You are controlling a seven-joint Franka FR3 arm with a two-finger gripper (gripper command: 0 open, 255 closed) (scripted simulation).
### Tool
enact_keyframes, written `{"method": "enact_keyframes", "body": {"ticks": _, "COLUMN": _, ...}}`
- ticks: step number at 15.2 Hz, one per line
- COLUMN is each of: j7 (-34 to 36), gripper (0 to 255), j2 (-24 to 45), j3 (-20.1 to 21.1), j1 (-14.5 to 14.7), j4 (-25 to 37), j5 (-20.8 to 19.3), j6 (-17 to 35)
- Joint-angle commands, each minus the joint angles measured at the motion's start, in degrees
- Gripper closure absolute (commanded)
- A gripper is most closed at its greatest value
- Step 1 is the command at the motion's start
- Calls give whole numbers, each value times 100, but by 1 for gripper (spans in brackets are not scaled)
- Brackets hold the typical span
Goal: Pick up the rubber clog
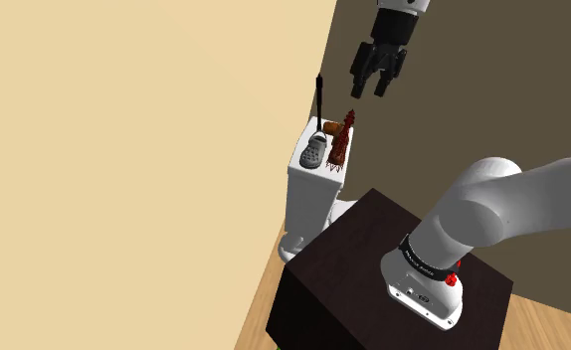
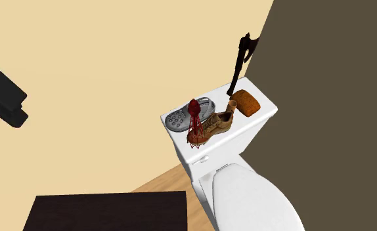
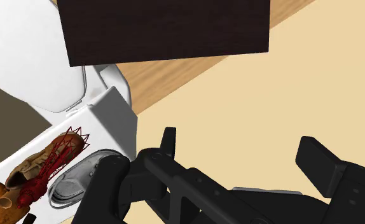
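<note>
Claw (image 1: 369, 89) wide apart, empty, touching nothing, high above the grey clog (image 1: 313, 152) on the white toilet tank (image 1: 308, 191)

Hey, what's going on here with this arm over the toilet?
The robot's black two-finger gripper hangs open and empty, clear of the white toilet tank. The grey perforated clog it should pick up lies untouched on the tank lid, beside a brown boot, a red lattice tower and a black axe.

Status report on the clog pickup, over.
Black gripper open, empty, above the white toilet tank. Grey perforated clog lies on the tank top, untouched. Red lattice tower model and brown lace-up boot crowd right beside it.
</note>
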Motion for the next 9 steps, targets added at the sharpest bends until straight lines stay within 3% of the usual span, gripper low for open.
{"method": "enact_keyframes", "body": {"ticks": 1, "j7": 0, "gripper": 0, "j2": 0, "j3": 0, "j1": 0, "j4": 0, "j5": 0, "j6": 0}}
{"method": "enact_keyframes", "body": {"ticks": 9, "j7": -250, "gripper": 0, "j2": 906, "j3": -266, "j1": -292, "j4": -470, "j5": -356, "j6": 1459}}
